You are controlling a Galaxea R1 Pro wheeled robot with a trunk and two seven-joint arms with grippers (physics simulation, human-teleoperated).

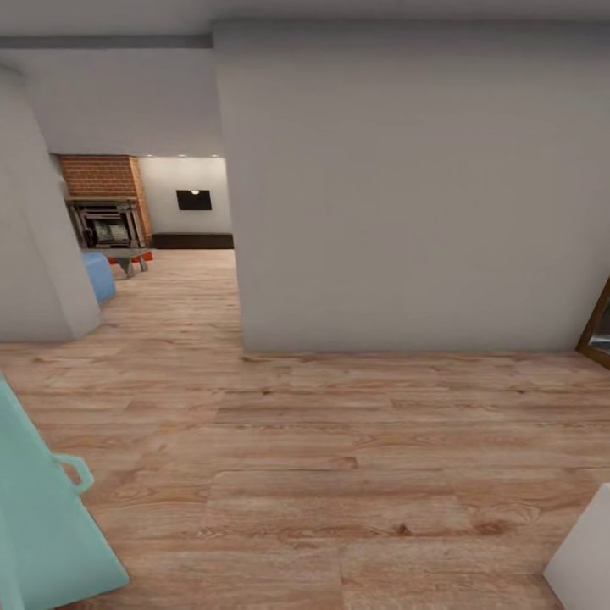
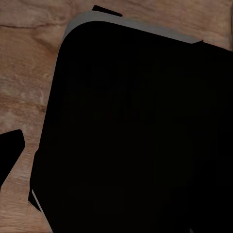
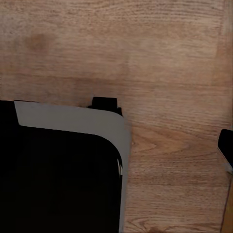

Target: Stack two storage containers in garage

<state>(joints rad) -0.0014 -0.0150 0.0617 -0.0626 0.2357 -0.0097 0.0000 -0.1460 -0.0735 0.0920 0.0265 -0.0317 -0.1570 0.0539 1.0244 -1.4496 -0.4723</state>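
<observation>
Far down the hallway, in the head view, a low red-orange shape (image 1: 135,256) lies on the wood floor beside a coffee table (image 1: 125,254) in the living room. It is too small to tell whether it is one storage container or two. In the left wrist view a black fingertip (image 2: 10,154) hangs over the plank floor beside the robot's black base (image 2: 136,131). The right wrist view has a dark fingertip (image 3: 226,148) at the picture's edge, over the same flooring. In each wrist view just one fingertip is visible and nothing is held.
A wide cream wall (image 1: 407,195) stands straight ahead, with the passage to its left. A blue sofa (image 1: 99,275) and brick fireplace (image 1: 103,199) lie beyond. A teal panel with a handle (image 1: 42,517) is near left, a white corner (image 1: 585,559) near right, and a wood-framed door (image 1: 597,326) at right.
</observation>
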